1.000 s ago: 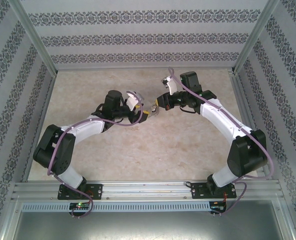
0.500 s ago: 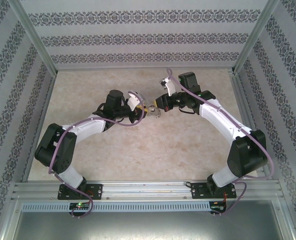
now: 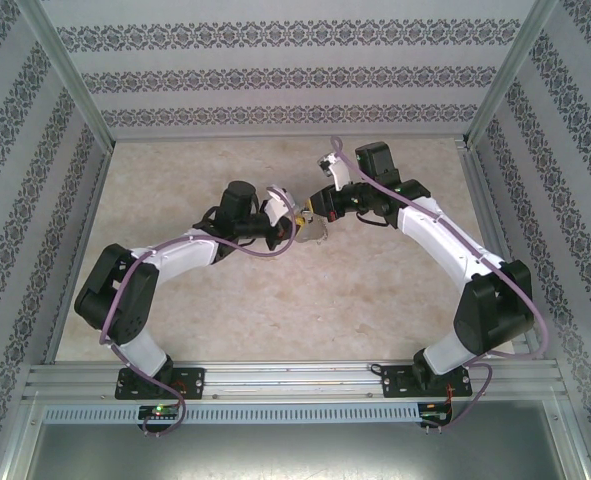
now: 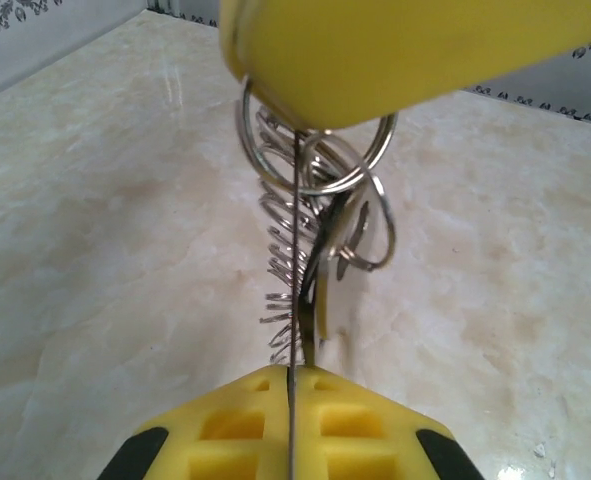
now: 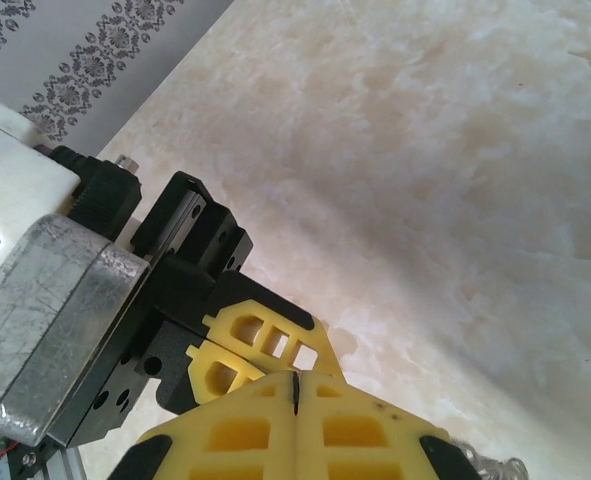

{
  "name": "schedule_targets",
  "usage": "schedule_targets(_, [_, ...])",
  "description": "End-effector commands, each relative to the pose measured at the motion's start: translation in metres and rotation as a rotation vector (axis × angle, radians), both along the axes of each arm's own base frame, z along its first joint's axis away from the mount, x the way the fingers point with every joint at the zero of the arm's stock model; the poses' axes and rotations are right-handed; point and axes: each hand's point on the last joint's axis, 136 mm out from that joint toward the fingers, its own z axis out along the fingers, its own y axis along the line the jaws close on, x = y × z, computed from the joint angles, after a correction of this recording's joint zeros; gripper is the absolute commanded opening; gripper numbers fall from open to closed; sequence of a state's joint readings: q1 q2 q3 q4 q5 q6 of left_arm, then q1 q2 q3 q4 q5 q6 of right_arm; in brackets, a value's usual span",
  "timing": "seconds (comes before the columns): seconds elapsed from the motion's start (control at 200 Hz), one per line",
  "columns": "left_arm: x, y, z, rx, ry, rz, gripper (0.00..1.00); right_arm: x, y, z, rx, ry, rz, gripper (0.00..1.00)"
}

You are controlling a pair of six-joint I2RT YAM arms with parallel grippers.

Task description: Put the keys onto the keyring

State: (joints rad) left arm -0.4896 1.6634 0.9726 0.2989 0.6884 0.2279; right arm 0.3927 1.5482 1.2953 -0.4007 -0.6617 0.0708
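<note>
Both grippers are close together above the middle of the table. My left gripper is shut on the keyring, a thin flat grey metal loop seen edge-on that rises to a yellow finger of the right gripper. Round split rings and a coiled wire spring hang beside the loop. A dark narrow piece hangs close against it; I cannot tell whether it is the key. My right gripper is shut with a thin dark edge pinched between its pads, close to the left fingers. From above, the left gripper is close to the right gripper, with metal dangling below.
The marble-patterned tabletop lies under the grippers. Patterned walls and aluminium posts close it in at the back and sides, and a metal rail carries the arm bases at the near edge.
My left gripper moved closer to the right gripper and closed its jaws on the flat loop. The right arm stayed almost still, jaws shut throughout.
</note>
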Motion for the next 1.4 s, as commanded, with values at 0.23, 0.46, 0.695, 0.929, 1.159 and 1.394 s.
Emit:
schedule_targets(0.23, [0.001,0.006,0.022,-0.046,-0.097,0.058,0.00,0.001,-0.004,0.016,0.026,-0.038,-0.013,0.08])
schedule_targets(0.46, [0.012,0.015,0.044,-0.017,-0.218,0.152,0.00,0.009,-0.036,0.028,0.122,-0.071,-0.180,0.49])
schedule_targets(0.695, [0.009,0.013,0.061,-0.010,-0.240,0.147,0.00,-0.004,-0.041,0.022,0.247,-0.133,-0.214,0.50])
schedule_targets(0.929, [0.005,0.007,0.073,0.004,-0.246,0.140,0.00,-0.022,-0.017,0.022,0.319,-0.225,-0.162,0.50])
schedule_targets(1.159, [0.004,0.002,0.074,0.027,-0.243,0.141,0.00,-0.022,-0.005,0.020,0.321,-0.286,-0.187,0.50])
schedule_targets(1.394, [0.001,-0.002,0.074,0.031,-0.238,0.133,0.00,-0.016,-0.002,0.014,0.306,-0.301,-0.209,0.50])
